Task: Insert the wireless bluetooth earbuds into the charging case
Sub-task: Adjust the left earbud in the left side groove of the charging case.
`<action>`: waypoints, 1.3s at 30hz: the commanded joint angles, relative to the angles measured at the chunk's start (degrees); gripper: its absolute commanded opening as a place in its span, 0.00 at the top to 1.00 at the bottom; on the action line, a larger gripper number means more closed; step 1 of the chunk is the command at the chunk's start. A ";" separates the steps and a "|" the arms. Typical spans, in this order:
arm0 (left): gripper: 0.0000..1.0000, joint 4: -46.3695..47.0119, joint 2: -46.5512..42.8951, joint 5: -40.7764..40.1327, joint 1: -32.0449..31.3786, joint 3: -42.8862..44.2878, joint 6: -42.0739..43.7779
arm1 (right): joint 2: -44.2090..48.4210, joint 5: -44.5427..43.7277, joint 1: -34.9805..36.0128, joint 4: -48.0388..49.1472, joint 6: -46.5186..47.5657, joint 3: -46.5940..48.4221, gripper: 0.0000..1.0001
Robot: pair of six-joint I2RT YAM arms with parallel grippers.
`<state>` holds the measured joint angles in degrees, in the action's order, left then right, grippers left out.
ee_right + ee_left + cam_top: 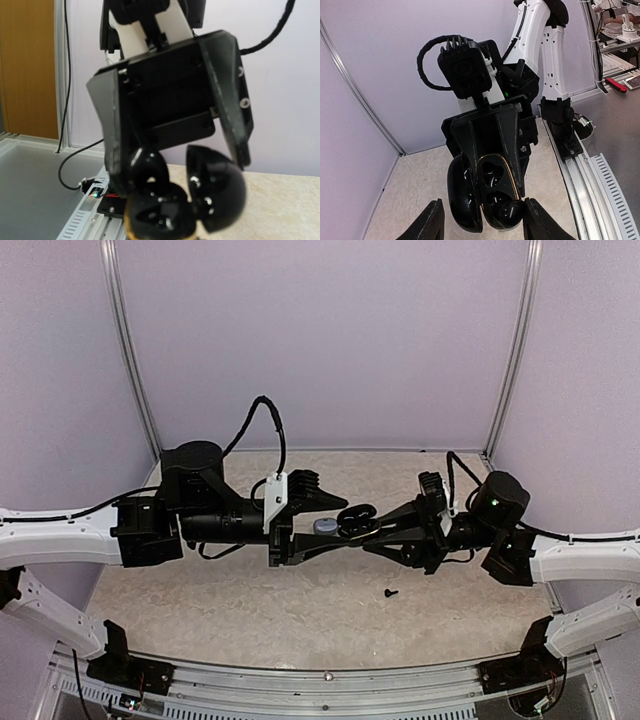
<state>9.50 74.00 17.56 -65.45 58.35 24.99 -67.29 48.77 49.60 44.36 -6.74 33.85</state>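
Left wrist view, right claw [488, 165] pinching open black charging case [500, 210], left claw [484, 207] spread around it

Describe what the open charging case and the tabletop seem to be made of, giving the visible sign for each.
Charging case: probably hard plastic, glossy black; sharp highlights on its rounded shell. Tabletop: beige, mottled veining, matte; stone or printed laminate, cannot tell which.

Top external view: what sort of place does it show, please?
Probably a robot test cell in a laboratory. Plain lilac wall panels on thin aluminium posts enclose a beige marble-patterned tabletop; two black-and-white robot arms stand on a metal rail at its near edge.
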 commanded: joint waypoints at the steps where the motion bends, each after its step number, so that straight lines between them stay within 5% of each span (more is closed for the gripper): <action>1: 0.47 2.51 1.46 -1.03 0.06 1.97 -1.78 | -0.29 0.33 1.34 0.19 0.77 1.64 1.00; 6: 0.46 4.59 1.50 2.05 1.49 1.47 -4.93 | -0.05 -0.55 2.06 -1.06 2.10 1.67 1.00; 17: 0.25 2.94 -0.46 5.94 1.59 0.12 -6.21 | 1.01 -2.64 2.16 -1.15 2.16 0.84 1.00; 39: 0.30 2.96 -3.02 1.32 1.48 -1.80 -6.36 | 0.86 -1.34 2.16 -0.68 1.69 0.96 1.00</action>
<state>11.51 71.00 20.27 -64.05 56.71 18.22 -67.29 46.37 51.27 43.11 -5.17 34.04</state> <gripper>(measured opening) 0.709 0.220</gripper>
